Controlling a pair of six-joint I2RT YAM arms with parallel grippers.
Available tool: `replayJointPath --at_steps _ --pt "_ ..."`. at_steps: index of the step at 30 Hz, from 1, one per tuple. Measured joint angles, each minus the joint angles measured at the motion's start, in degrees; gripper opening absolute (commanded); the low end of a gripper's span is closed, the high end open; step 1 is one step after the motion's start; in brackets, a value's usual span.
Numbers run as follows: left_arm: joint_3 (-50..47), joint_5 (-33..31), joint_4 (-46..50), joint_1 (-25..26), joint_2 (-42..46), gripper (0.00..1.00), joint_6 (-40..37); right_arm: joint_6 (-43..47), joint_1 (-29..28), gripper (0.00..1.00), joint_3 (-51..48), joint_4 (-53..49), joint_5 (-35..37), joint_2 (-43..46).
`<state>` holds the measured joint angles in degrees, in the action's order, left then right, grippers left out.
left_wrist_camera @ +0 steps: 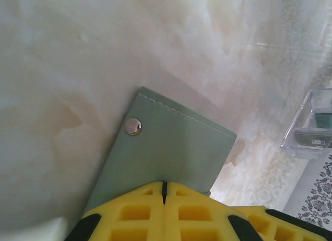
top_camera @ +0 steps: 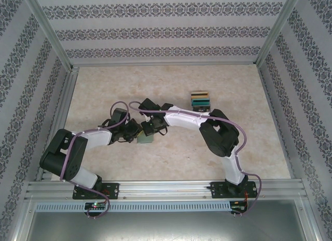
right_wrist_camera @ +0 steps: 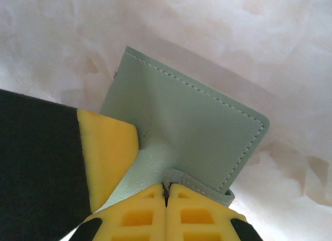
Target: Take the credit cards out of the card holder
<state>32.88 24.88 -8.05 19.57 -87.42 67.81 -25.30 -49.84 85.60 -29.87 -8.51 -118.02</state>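
Card holder (right_wrist_camera: 192,116) in right pincer (right_wrist_camera: 166,188)

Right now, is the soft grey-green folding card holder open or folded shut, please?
The card holder looks folded shut: only stitched outer cover shows, no pockets; snap stud bare.

No text, label, brand, number or sign can be read in any view. The card holder (right_wrist_camera: 192,127) shows a plain green face with a stitched seam, and in the left wrist view a bare round metal snap (left_wrist_camera: 133,126). The credit cards (top_camera: 199,101), stacked right of centre in the top view, are too small for any print to be made out. The walls (top_camera: 155,33) carry an ornamental pattern, not lettering.
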Motion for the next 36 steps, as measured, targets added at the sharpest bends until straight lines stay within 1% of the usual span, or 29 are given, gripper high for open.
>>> replayJointPath --at_steps 3,7,11,16,17,18,19,20,21,22,23,26,30,32,36 --pt "1.5 0.2 1.7 0.2 -1.5 0.00 0.2 -1.0 1.0 0.00 -3.1 3.1 -1.2 1.7" --pt "2.4 1.6 1.6 0.3 -3.5 0.00 0.6 -2.1 2.2 0.00 -7.7 6.9 -2.0 4.2" --pt "2.4 1.9 1.2 0.3 -3.8 0.00 0.7 -3.1 4.3 0.00 -12.7 6.8 -2.0 8.3" --pt "2.7 2.2 0.4 0.3 -4.1 0.00 0.5 -3.5 6.6 0.00 -16.1 7.0 -2.2 11.0" --pt "2.9 2.2 0.5 0.3 -3.9 0.06 0.2 -3.7 6.6 0.00 -16.3 7.1 -2.4 11.2" --pt "3.0 2.1 0.7 0.4 -3.3 0.15 -0.2 -3.7 6.6 0.00 -16.3 7.1 -2.7 11.4" --pt "3.3 1.5 1.6 0.4 -2.7 0.32 -0.9 -3.8 6.6 0.00 -16.3 7.2 -3.1 11.7" --pt "3.7 0.4 3.5 0.5 -1.9 0.54 -1.8 -4.0 6.6 0.00 -16.2 7.2 -3.5 12.2" --pt "4.2 -0.4 4.9 0.6 -0.8 0.67 -2.2 -4.2 6.6 0.00 -16.2 7.2 -3.9 12.5" --pt "5.0 -2.2 8.0 0.6 1.2 0.74 -3.1 -4.4 6.6 0.00 -16.0 7.1 -4.6 12.9" --pt "5.7 -4.1 11.5 0.5 3.6 0.78 -3.9 -4.5 6.6 0.00 -15.6 7.0 -5.2 13.2" --pt "7.4 -7.9 19.6 -0.7 10.4 0.80 -6.2 -5.0 6.5 0.00 -13.1 6.8 -7.3 13.3" --pt "8.8 -10.7 25.8 -3.4 17.7 0.80 -8.7 -5.9 5.7 0.00 -9.4 6.9 -10.1 13.4" --pt "8.8 -11.5 28.1 -4.0 19.8 0.81 -9.6 -6.3 5.0 0.00 -8.2 7.1 -11.1 13.9" --pt "8.5 -11.7 30.3 -4.0 21.2 0.81 -10.4 -6.6 4.7 0.00 -8.1 7.0 -12.4 16.1"
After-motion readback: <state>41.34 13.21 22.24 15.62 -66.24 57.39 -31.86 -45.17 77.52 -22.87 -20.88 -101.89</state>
